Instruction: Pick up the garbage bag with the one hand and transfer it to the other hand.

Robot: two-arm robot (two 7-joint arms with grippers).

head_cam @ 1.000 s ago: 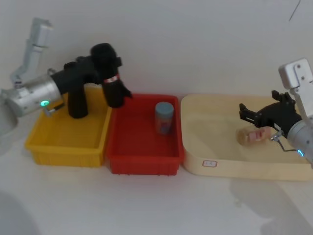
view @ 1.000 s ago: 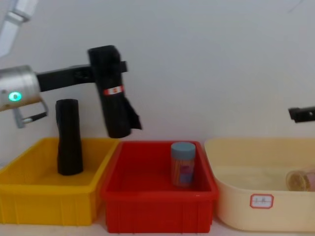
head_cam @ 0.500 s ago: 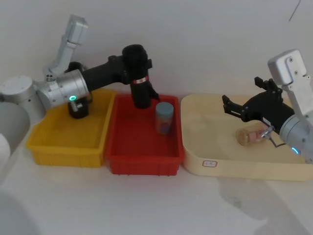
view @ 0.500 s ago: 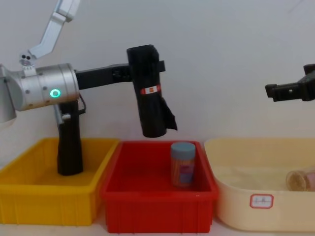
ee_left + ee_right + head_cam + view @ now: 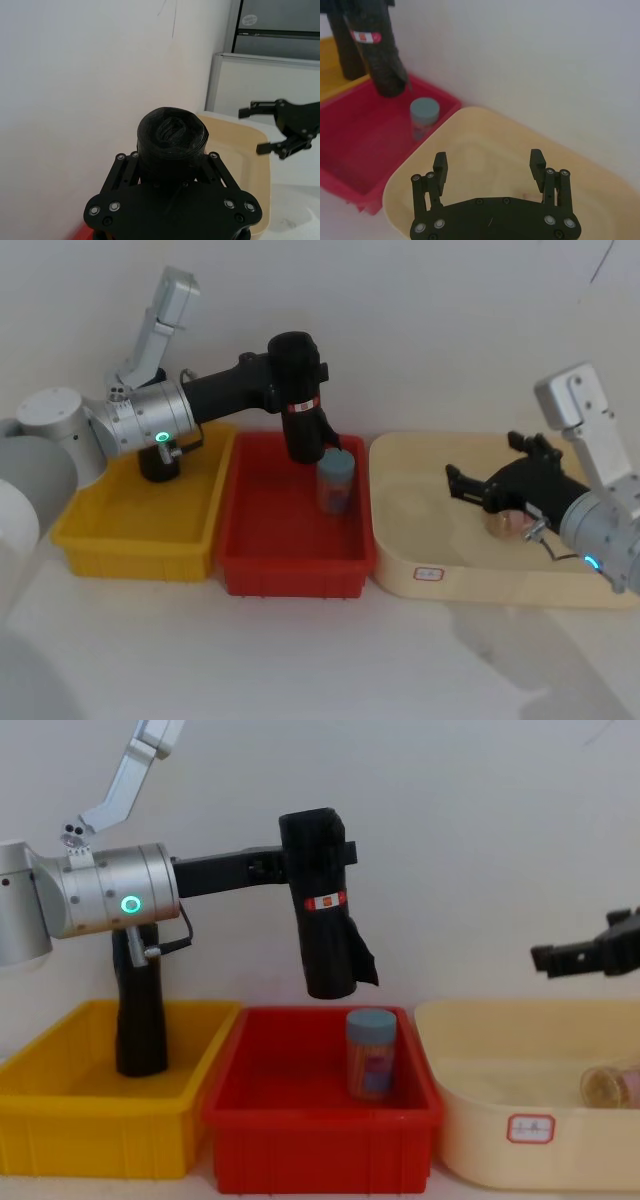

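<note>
While left gripper clamps garbage bag over the red bin holding a can, right gripper gapes.

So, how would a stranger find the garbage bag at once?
Find the red bin in the middle of the three bins. Above it hangs the garbage bag, a thick black roll held by the left gripper. Unlike the slimmer plain roll standing in the yellow bin, it carries a red-and-white label band.

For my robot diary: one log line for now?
left claw: gripping garbage bag over red bin | right claw: open over cream tub
</note>
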